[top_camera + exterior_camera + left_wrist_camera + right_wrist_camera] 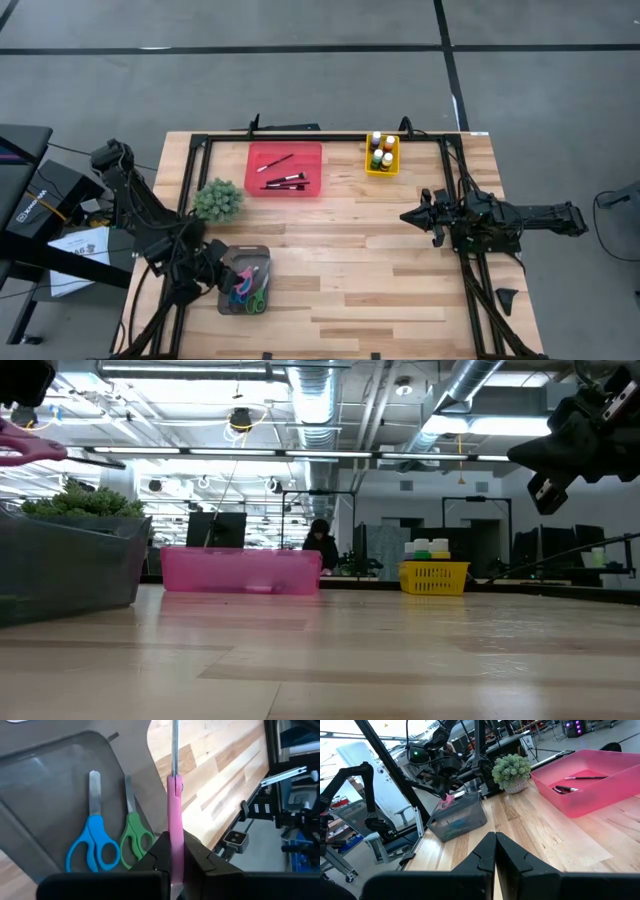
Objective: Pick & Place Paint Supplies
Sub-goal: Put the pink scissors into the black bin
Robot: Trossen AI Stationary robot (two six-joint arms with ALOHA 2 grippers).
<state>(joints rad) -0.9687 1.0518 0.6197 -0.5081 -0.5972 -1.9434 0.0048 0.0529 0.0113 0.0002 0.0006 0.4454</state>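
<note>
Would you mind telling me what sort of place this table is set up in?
Probably a robotics lab in an open industrial workspace: exposed ceiling ducts overhead, desks with monitors behind the wooden table, and a person seated among them.

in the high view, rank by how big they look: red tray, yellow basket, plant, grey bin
1. Red tray, clearly largest.
2. Grey bin, though the left gripper hides part of it.
3. Plant.
4. Yellow basket, smallest.

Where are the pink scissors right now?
In the left wrist view, the pink scissors are clamped in the left gripper, above the grey bin holding blue and green scissors.
</note>
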